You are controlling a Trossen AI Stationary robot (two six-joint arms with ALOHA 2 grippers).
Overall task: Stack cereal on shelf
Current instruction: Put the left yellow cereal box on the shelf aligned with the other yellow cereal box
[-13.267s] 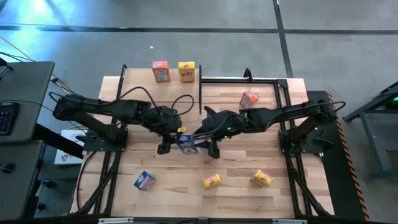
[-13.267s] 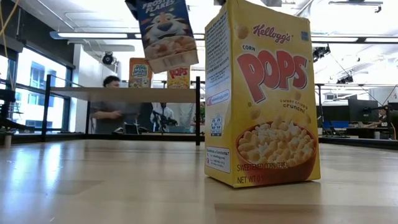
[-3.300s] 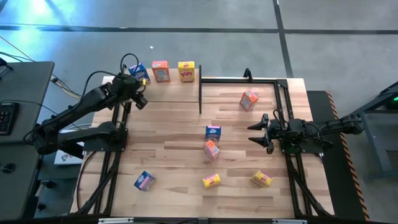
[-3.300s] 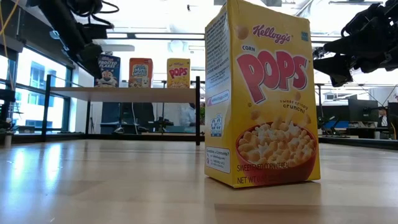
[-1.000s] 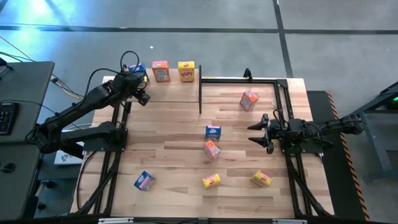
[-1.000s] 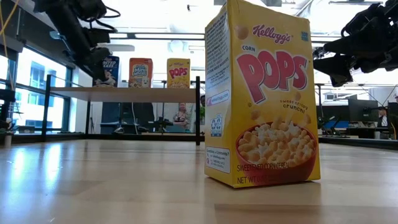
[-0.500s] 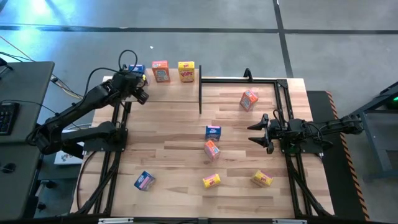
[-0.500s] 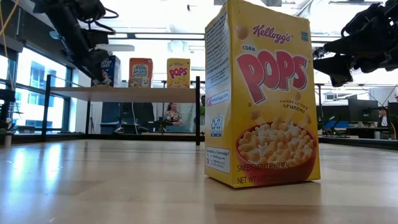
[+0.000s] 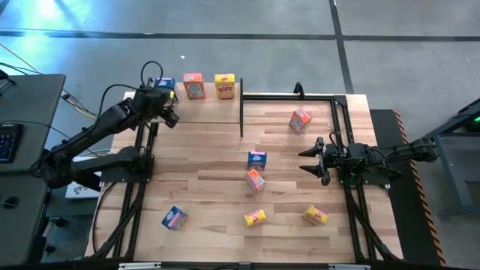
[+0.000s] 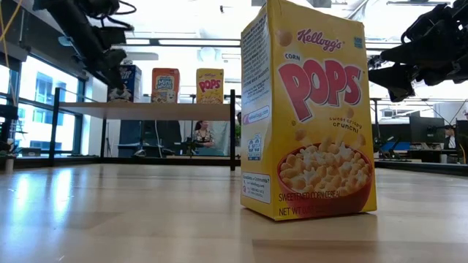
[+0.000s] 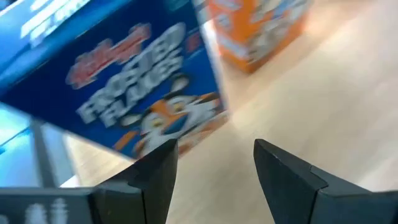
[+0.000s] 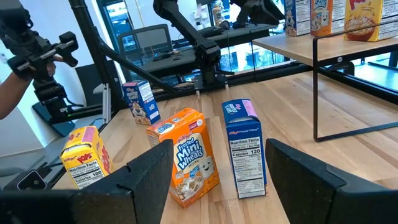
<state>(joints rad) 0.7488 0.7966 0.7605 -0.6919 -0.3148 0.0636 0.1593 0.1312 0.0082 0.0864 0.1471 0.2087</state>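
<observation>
Looking straight down, the left gripper [image 9: 166, 96] hangs spread beside a blue Frosted Flakes box [image 9: 166, 83] on the wooden shelf [image 9: 214, 109]. The right gripper [image 9: 309, 158], also spread, waits over the table [image 9: 210, 195]. Down low, a yellow Corn Pops box [image 10: 307, 109] blocks much. The right wrist shows an orange Mini-Wheats box [image 12: 184, 155].

This is a robotics lab: a grey concrete floor [image 9: 390, 60], big windows [image 10: 33, 109], desks with monitors [image 10: 428, 131] behind.
</observation>
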